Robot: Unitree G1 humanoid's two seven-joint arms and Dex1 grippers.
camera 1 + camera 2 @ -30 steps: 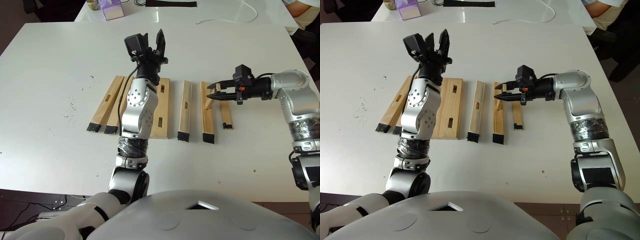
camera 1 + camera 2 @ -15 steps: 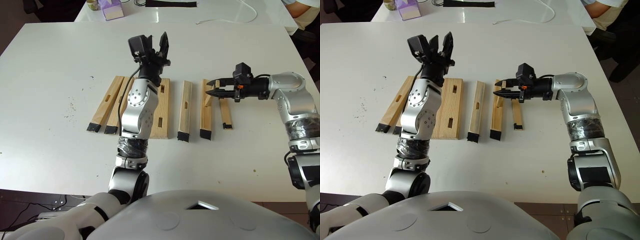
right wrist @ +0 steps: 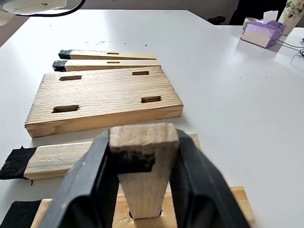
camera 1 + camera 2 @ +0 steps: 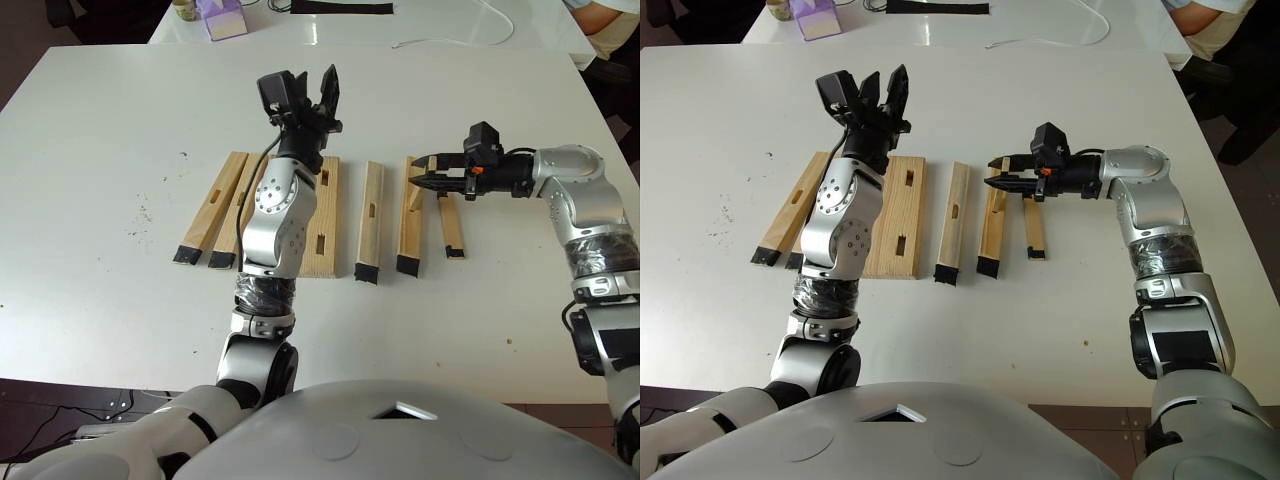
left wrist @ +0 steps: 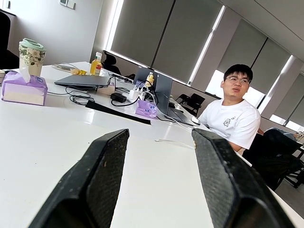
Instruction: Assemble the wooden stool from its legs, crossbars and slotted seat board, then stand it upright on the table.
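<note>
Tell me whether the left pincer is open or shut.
Open: the left pincer has its fingers well apart, with nothing between them.

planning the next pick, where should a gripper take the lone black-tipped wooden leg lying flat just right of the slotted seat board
Probably mid-length on the black-tipped wooden leg, from straight above, fingers across its narrow width: it lies flat, with bare white table along both long sides.
</note>
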